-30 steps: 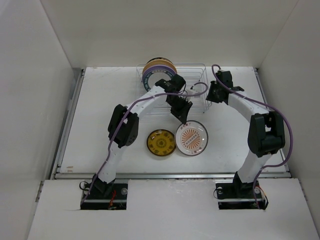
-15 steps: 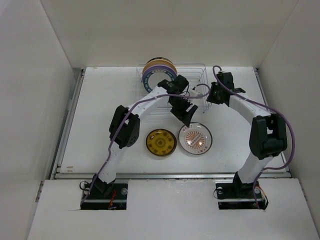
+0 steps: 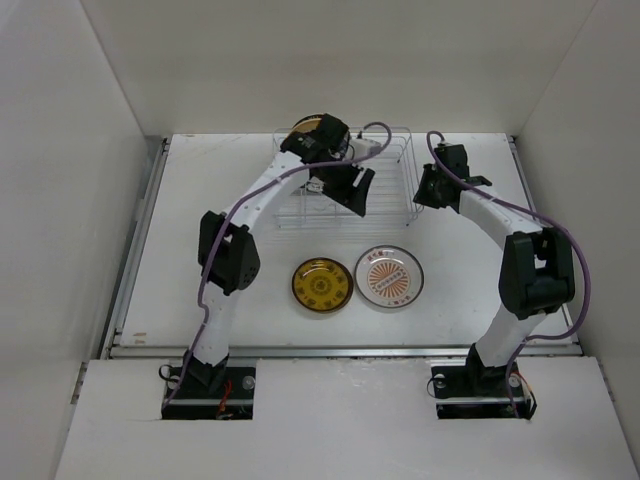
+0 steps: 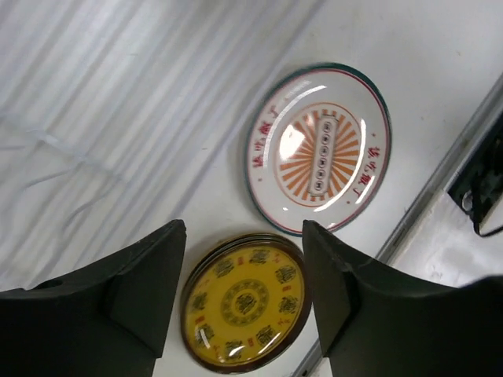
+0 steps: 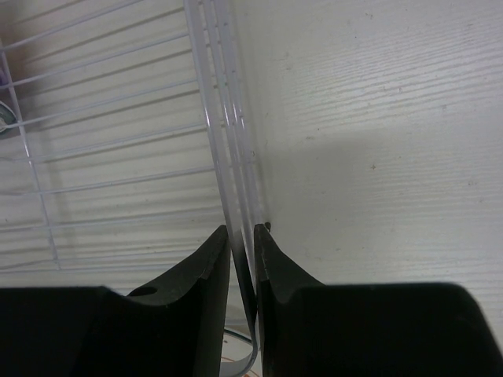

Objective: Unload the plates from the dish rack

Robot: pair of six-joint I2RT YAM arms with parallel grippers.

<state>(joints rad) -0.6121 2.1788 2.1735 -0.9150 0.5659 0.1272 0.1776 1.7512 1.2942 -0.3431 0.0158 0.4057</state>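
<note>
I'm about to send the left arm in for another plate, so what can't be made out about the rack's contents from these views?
Top view: the left arm covers the plates in the silver-white wire dish rack; only a yellowish rim shows, count unknown.
Left wrist view: it faces the table; nearby rack wires are blurred, no racked plate visible.
Right wrist view: the left edge cuts the plates off; only a purplish blur.

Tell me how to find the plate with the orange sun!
Look at the wire dish rack at the far side of the white table. Just in front of it, two plates lie flat side by side. Yours, the sun plate, is on the right: white with orange rays, while the gold plate beside it is smaller and darker.
</note>
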